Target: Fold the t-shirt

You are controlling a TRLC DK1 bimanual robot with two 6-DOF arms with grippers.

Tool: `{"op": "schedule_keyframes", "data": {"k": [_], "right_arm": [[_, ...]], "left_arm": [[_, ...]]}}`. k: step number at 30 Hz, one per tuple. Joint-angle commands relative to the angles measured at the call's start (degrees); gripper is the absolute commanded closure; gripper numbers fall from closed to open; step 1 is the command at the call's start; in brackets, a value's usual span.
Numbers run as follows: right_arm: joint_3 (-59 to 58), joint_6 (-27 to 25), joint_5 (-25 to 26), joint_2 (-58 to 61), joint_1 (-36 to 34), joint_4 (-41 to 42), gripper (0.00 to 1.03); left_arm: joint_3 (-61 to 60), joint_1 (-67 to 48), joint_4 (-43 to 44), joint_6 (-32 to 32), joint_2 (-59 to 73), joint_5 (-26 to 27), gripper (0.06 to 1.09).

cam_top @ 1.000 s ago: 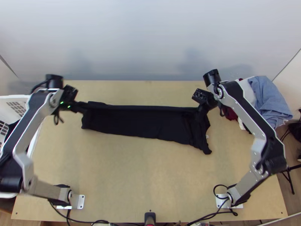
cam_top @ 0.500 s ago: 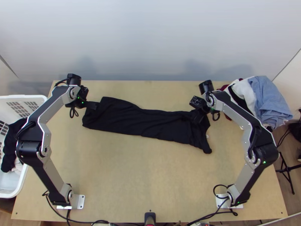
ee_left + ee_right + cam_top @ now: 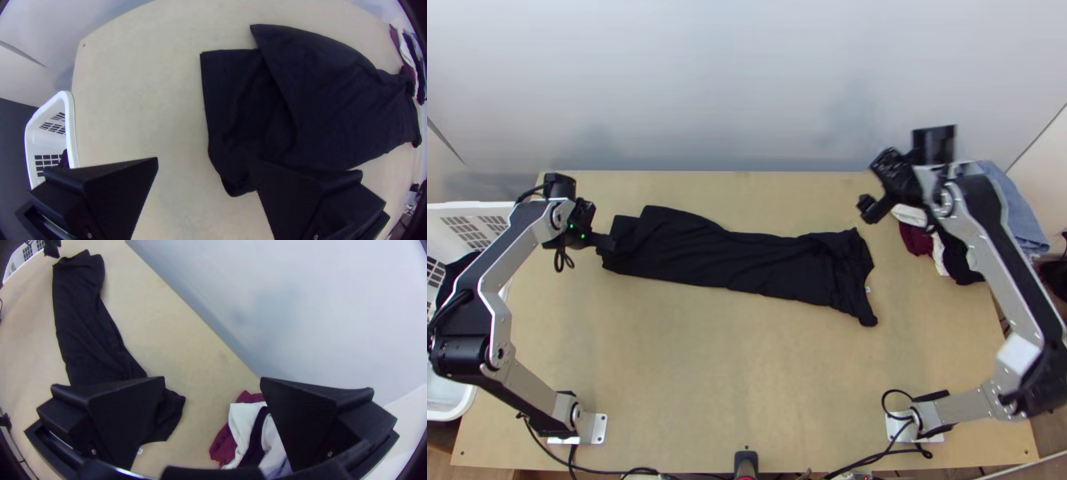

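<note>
The black t-shirt (image 3: 747, 260) lies as a long folded strip across the table, its left end flaring into uneven layers and its right end rumpled. At that left end is my left gripper (image 3: 605, 242); in the left wrist view the left gripper (image 3: 207, 178) is open, one finger over the shirt's edge and the other over bare table. My right gripper (image 3: 872, 210) is above the table, off the shirt's right end toward the back. Seen in the right wrist view, the right gripper (image 3: 212, 386) is open with nothing between its fingers.
A pile of clothes (image 3: 951, 248) in maroon, white, black and blue lies at the table's right back. The white basket (image 3: 455, 400) with dark cloth inside stands beyond the left edge. Bare wood of the table (image 3: 731, 368) lies in front of the shirt.
Both grippers have let go of the shirt. The right one has moved away to the right and up; the left has drawn slightly left. The back edge, earlier pulled straight, now lies slack and uneven.
</note>
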Motion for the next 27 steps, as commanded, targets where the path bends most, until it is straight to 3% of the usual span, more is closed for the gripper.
{"op": "schedule_keyframes", "data": {"k": [1, 7, 11, 18, 27], "right_arm": [[3.37, 4.63, -0.70, -10.22, 0.59, -7.31, 0.03], [-0.50, 8.59, -0.97, -18.83, 3.22, -12.15, 0.03], [-1.20, 9.91, -0.97, -20.94, 3.13, -14.43, 0.03], [-0.50, 11.22, -0.97, -23.14, 3.49, -18.12, 0.03], [-0.23, 13.25, -0.97, -23.84, 4.19, -19.97, 0.03]], "left_arm": [[-2.82, 1.64, 0.88, -3.29, -1.14, 6.67, 0.10], [0.43, 3.40, 1.41, -11.81, 4.31, 20.30, 0.10], [0.52, 2.78, 4.14, -16.21, 6.77, 24.87, 0.11], [-0.36, 1.73, 8.97, -16.38, 9.76, 24.87, 0.11], [0.35, -0.74, 7.83, -14.98, 12.75, 24.87, 0.12]]}}
